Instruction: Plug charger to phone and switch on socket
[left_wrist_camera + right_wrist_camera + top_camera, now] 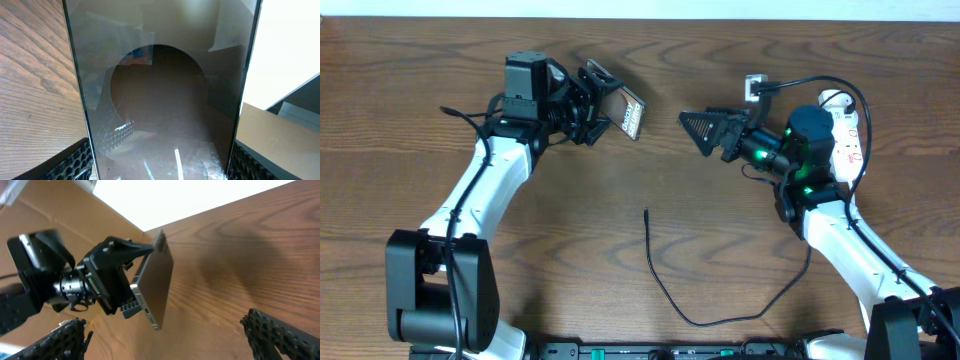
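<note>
**Phone aloft in left tool, charger loose on tabletop**

Pinching the phone [626, 110] across its width with the left tool [598, 103], up off the wooden tabletop [570, 230] and tilted on edge. Filling the left wrist view with the phone's glossy face, mesh-patterned fingers [75, 162] at both lower corners. Facing it with the right tool [712, 133], spread wide and empty, near the phone but apart. From the right wrist: one narrow phone edge with a small slot, turned toward the camera. Lying loose on the tabletop between the two arms, the charger [648, 240], plug tip [647, 213] nearest the tools, touching neither. Sitting far right beside the right arm, the socket [847, 130].
</note>
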`<state>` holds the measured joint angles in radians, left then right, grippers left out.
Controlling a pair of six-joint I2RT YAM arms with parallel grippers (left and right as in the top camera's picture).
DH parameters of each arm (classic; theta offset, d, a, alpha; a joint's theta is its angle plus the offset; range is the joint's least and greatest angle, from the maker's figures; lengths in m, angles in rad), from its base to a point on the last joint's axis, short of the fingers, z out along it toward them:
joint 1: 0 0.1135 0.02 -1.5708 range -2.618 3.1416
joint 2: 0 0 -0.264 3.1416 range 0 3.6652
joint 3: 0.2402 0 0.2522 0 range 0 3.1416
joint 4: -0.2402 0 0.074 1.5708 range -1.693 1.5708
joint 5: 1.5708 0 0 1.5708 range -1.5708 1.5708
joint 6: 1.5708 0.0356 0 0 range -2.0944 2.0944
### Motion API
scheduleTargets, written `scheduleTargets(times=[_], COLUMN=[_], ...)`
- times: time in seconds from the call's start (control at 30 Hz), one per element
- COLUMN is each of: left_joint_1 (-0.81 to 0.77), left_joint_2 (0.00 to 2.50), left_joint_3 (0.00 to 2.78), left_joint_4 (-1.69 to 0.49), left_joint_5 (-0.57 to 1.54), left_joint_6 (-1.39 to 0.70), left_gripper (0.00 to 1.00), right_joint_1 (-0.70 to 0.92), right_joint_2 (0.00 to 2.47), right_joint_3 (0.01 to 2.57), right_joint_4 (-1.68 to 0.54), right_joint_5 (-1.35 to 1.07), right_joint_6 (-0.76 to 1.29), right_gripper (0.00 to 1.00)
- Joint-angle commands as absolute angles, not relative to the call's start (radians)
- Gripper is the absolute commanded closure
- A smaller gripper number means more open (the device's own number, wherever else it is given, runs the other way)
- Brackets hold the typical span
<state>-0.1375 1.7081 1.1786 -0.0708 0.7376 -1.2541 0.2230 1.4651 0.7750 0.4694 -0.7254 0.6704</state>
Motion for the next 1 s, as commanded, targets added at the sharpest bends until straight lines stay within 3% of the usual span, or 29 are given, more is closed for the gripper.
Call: scheduleTargets(times=[0.0, 0.97], left_joint_1=[-0.163, -0.318], left_joint_2=[1.678, 1.678], left_joint_3=[1.199, 1.199], left_joint_4=[-0.06, -0.059], left_joint_5=[0.743, 0.692], left_joint_6=[-1.254, -1.32], left_gripper=[0.93, 0.93], right_joint_1=[0.244, 0.29], right_joint_2=[1.465, 1.465], right_joint_3=[0.785, 0.785], right_joint_4=[0.47, 0.361], right_joint_5=[-0.716, -0.685], right_joint_6=[0.607, 0.515], right_gripper=[0.01, 0.01])
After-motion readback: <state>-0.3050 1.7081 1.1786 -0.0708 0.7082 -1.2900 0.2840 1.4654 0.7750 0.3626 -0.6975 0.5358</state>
